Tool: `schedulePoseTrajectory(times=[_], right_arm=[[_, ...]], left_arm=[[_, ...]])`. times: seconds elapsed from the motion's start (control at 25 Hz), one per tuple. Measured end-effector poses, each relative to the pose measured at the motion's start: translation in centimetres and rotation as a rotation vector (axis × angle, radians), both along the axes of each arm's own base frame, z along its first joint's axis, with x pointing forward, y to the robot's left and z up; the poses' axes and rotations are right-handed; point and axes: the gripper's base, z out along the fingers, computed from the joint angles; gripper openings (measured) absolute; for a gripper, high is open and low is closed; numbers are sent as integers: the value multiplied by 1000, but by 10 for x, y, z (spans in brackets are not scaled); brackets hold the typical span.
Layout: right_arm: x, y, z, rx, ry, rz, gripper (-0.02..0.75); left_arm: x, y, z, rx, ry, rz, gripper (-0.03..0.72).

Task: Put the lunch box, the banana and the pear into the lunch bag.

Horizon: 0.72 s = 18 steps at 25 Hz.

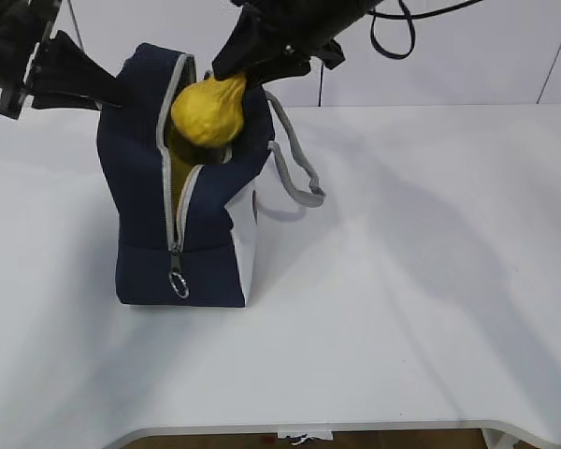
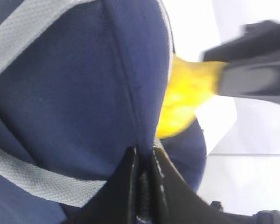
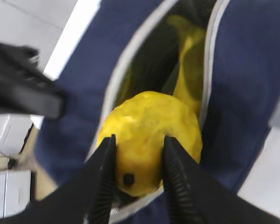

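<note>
The navy lunch bag point(image 1: 140, 206) stands upright on the white table, its zipper mouth open at the top. My right gripper point(image 3: 139, 142) is shut on the golden-yellow pear point(image 1: 208, 110), holding it by its neck in the bag's mouth; it also shows in the right wrist view point(image 3: 151, 130) and the left wrist view point(image 2: 186, 95). The banana point(image 3: 189, 60) lies inside the bag, below the pear. My left gripper point(image 2: 144, 154) is shut on the bag's fabric edge at its upper left point(image 1: 117, 94). The lunch box is hidden.
The bag's grey handle point(image 1: 299, 173) hangs over its right side. A metal zipper ring point(image 1: 179, 283) dangles at the front. White table point(image 1: 402, 309) surrounds the bag; its front edge is near the bottom.
</note>
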Motion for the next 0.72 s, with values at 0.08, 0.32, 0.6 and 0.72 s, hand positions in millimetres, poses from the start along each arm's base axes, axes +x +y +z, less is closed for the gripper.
schedulePoseTrajectory(times=[0.08, 0.32, 0.6, 0.72], right_arm=[[7, 3, -9, 23, -9, -11, 246], [15, 22, -23, 77, -57, -22, 274], [15, 26, -26, 73, -47, 4, 564], [17, 15, -15, 35, -81, 20, 580]], left_arm=[[0, -1, 1, -17, 0, 5, 13], [1, -1, 2, -32, -1, 11, 13], [1, -1, 2, -25, -1, 9, 13], [1, -1, 1, -16, -1, 6, 13]])
